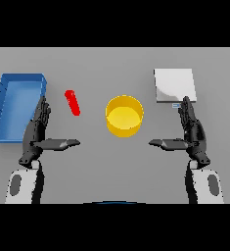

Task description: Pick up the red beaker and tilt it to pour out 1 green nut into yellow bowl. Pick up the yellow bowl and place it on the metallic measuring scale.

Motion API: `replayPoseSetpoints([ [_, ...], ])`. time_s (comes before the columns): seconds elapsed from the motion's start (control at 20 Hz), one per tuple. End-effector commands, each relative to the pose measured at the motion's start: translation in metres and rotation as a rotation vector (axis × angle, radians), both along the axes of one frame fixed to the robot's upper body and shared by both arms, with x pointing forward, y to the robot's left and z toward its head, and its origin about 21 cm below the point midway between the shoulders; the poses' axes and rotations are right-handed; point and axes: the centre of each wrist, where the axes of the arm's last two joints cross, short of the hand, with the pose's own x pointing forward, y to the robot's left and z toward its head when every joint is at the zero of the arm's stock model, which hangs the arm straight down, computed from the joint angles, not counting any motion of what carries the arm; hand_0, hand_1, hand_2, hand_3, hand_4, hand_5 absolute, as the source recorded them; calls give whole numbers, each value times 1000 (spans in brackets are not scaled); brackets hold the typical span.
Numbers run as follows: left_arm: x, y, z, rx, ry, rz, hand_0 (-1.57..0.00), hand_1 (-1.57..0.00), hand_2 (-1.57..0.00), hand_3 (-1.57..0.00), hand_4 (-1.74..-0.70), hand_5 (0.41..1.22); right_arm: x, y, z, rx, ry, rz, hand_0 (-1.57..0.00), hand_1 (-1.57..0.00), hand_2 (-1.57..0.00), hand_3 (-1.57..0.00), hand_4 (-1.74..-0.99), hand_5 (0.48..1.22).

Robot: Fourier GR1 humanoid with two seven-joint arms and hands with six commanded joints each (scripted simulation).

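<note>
Standing just beyond the open left robot hand: red beaker.

blue bin: near edge behind left hand | nut: unseen

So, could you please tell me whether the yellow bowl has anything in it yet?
Empty, as far as shows: the yellow bowl stands upright, and its inside is plain yellow with no green nut visible.
</note>
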Motion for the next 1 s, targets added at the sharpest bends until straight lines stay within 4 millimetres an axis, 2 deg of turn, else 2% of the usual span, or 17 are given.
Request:
replayPoseSetpoints([
  [0.0,0,0,0,-1,-1,1,1,1,1,1,-1141,660,0,0,0,0,-1,-1,1,1,1,1,-1071,578],
  [0.25,-2,-2,1,2,-7,2,1,1,1,1,-1141,660,-5,-2,-3,-3,0,-4,1,1,1,1,-1071,578],
  [0.3,-15,-3,6,80,-49,-42,1,1,1,1,-1141,660,-13,-4,5,-159,-96,6,1,1,1,1,-1071,578],
  [0.4,-29,-11,16,150,-78,-80,1,1,1,1,-1144,660,-22,0,9,-298,-157,24,1,1,1,1,-1066,576],
  [0.5,-37,-10,23,188,-69,-87,1,1,1,1,-1138,660,-27,9,14,-332,-173,35,1,1,1,1,-1071,581],
  [0.6,-38,-12,25,197,-38,-105,1,1,1,1,-1138,655,-26,2,17,-327,-164,39,1,1,1,1,-1103,592],
  [0.7,-34,-8,23,207,-2,-102,1,1,1,1,-1137,650,-26,2,16,-317,-158,55,1,1,1,1,-1131,607],
  [0.75,-30,-12,22,206,4,-110,1,1,1,1,-1137,649,-26,3,17,-306,-155,65,1,1,1,1,-1147,614],
  [0.95,-4,-12,10,209,63,-115,1,1,1,1,-1158,645,-27,3,17,-265,-149,98,1,1,1,1,-1197,627],
])
